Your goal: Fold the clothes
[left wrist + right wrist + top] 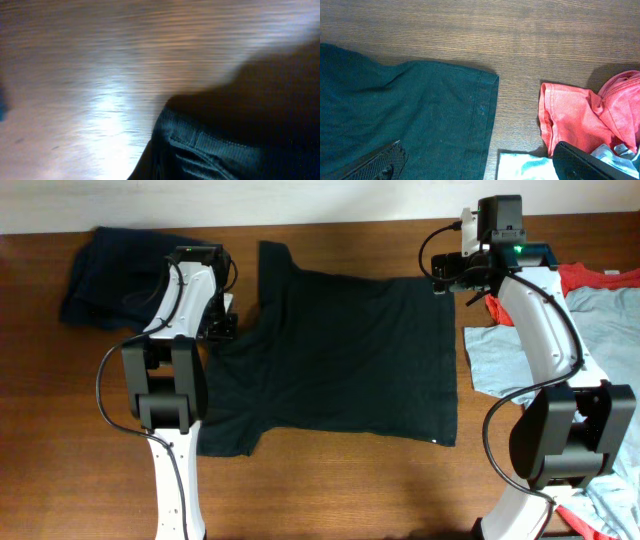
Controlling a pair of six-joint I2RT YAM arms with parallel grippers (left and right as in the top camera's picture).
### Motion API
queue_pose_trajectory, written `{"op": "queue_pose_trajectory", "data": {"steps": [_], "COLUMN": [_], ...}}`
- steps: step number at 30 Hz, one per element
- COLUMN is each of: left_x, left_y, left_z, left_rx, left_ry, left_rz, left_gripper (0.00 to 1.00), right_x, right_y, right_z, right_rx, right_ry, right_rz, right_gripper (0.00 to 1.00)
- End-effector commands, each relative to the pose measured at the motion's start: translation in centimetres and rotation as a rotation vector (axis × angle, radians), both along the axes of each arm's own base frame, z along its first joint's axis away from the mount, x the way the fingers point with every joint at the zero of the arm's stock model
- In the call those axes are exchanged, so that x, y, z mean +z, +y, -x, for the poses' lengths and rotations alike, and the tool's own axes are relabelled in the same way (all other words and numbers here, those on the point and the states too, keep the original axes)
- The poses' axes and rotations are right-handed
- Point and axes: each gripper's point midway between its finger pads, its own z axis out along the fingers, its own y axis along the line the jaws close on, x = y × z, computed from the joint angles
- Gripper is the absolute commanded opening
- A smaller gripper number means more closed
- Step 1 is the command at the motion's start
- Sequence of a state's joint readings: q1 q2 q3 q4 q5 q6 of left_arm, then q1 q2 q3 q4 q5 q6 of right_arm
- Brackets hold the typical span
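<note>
Limp, light black T-shirt (340,350): left gripper (218,320) closed, apparently pinching the ribbed collar (210,145); right gripper (476,147) fingers spread, hem corner (487,82) below them, not held.

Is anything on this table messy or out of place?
Nothing is damaged or spilled. The black T-shirt lies spread flat in the middle, but a dark navy shirt sits crumpled at the far left corner, and a red-orange shirt and a light blue-grey shirt lie heaped overlapping at the right edge.
</note>
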State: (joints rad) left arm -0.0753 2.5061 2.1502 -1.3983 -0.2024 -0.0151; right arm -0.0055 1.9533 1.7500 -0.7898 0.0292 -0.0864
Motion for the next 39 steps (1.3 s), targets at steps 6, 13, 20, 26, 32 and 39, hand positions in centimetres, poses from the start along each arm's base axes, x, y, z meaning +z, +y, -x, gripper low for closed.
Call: {"op": "queue_pose_trajectory", "data": {"steps": [6, 13, 20, 26, 32, 39], "left_x": [1.3, 1.3, 4.4, 10.5, 14.7, 14.8], "left_y": [5.0, 4.0, 3.9, 2.6, -1.0, -4.7], "left_z": [0.1, 0.8, 0.0, -2.0, -4.0, -5.1], "left_rx": [0.092, 0.124, 0.177, 0.235, 0.243, 0.191], "left_ry": [-0.038, -0.018, -0.114, -0.322, -0.477, -0.481], "left_rz": [-0.277, -0.214, -0.21, -0.107, 0.135, 0.35], "left_gripper": [0.01, 0.01, 0.15, 0.23, 0.99, 0.99], "right_x": [-0.1, -0.1, -0.1, -0.1, -0.1, -0.1], "right_y": [0.2, 0.2, 0.2, 0.2, 0.2, 0.2], "right_z": [0.0, 0.0, 0.0, 0.0, 0.0, 0.0], "right_rx": [0.002, 0.002, 0.002, 0.002, 0.002, 0.002], "right_ry": [0.001, 0.001, 0.001, 0.001, 0.001, 0.001], "right_rz": [0.001, 0.001, 0.001, 0.001, 0.001, 0.001], "right_gripper": [0.99, 0.99, 0.99, 0.99, 0.99, 0.99]}}
